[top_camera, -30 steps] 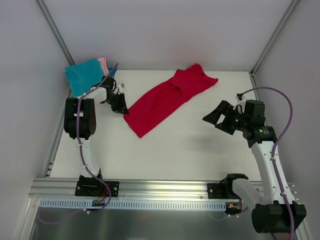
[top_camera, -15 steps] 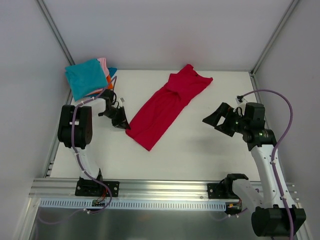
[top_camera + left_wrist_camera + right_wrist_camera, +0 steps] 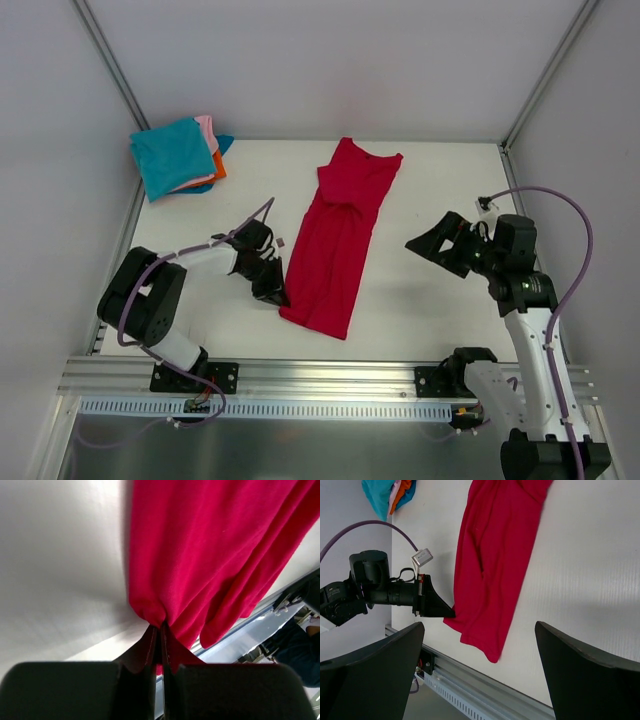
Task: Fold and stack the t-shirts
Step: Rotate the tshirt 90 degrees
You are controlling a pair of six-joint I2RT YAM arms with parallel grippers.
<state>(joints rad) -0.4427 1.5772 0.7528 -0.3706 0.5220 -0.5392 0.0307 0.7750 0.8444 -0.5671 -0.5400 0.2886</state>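
The large red t-shirt lies stretched out lengthwise down the middle of the table, its collar end at the back. My left gripper is shut on the shirt's near left edge; in the left wrist view the cloth is pinched between the closed fingers. In the right wrist view the red shirt and the left gripper both show. My right gripper is open and empty, held above the table to the right of the shirt.
A stack of folded shirts, teal on top with pink, orange and blue edges showing, sits at the back left corner. A metal rail runs along the table's near edge. Walls close in the left, back and right sides.
My left gripper has pulled the red shirt's near end toward the front and right, turning the shirt from a diagonal to nearly straight front-to-back. The right arm has barely moved.
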